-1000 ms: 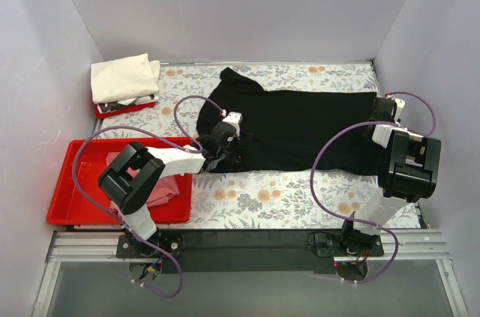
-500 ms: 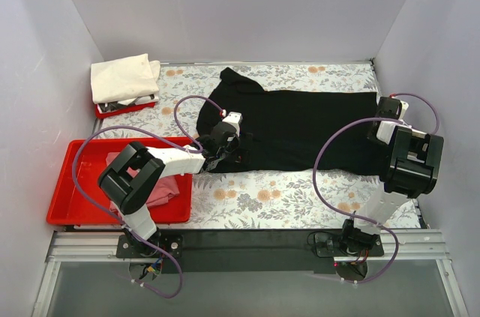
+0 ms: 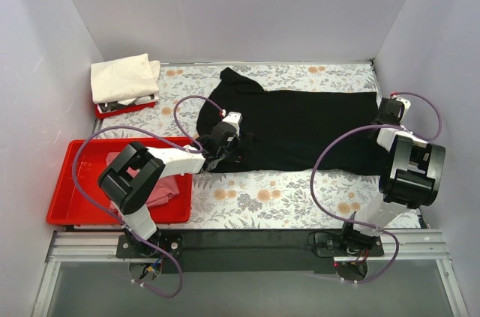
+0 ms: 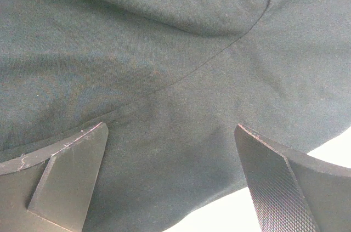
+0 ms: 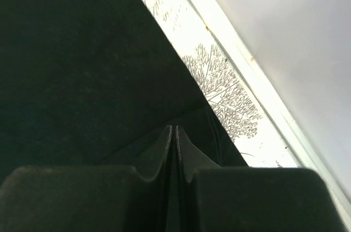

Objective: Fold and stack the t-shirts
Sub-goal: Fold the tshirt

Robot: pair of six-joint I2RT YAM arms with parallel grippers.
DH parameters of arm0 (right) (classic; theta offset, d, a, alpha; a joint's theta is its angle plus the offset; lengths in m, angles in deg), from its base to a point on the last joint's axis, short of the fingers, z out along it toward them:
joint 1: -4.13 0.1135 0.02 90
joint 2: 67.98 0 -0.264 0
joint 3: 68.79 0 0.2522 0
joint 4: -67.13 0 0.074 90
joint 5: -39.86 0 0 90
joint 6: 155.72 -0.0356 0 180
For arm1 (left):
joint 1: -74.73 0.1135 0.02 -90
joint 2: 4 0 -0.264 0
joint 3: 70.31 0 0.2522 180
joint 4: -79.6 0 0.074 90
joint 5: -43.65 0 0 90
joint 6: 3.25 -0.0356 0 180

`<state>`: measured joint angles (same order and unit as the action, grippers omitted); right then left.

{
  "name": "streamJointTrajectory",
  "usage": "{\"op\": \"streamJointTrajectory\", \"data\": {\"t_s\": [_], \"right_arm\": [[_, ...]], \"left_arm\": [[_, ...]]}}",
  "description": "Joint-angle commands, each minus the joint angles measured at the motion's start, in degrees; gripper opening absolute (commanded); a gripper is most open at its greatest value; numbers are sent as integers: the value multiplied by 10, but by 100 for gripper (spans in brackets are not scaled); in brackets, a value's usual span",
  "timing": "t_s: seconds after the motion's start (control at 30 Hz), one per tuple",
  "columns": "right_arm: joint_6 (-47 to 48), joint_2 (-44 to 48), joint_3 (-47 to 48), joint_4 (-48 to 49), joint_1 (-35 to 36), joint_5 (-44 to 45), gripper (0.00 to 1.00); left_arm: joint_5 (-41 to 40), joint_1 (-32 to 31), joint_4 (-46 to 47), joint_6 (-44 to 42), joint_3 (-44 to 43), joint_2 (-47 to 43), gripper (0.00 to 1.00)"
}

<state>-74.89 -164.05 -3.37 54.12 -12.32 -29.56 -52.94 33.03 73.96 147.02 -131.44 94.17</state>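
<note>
Black t-shirt [image 3: 300, 126] lies spread flat across the middle of the table [image 3: 262, 197], with its straight hem edge at the right.

Left fingers [image 4: 71, 171] stand wide apart over the near-left edge of the shirt. Black cloth with a seam and a soft fold fills the gap between them; nothing is clamped.

Right fingers [image 5: 159, 150] are pressed together at the middle of the shirt's right side, tips at its edge. Whether cloth is pinched between them cannot be determined.

Cream-white t-shirt [image 3: 120, 77] rests folded on a small red tray [image 3: 124, 109] at the far left. Pink t-shirt [image 3: 161, 189] lies in the large red tray [image 3: 67, 182] at the near left.
</note>
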Motion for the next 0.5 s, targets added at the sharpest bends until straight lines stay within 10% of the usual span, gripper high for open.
{"op": "streamJointTrajectory", "data": {"t_s": [0.0, 0.47], "right_arm": [[0, 48, -11, 61, 1, -9, 1], [-1, 61, -23, 59, 1, 15, 1]], "left_arm": [[-16, 6, -43, -2, 2, 14, 94], [-44, 13, -41, 6, 8, -3, 94]]}}
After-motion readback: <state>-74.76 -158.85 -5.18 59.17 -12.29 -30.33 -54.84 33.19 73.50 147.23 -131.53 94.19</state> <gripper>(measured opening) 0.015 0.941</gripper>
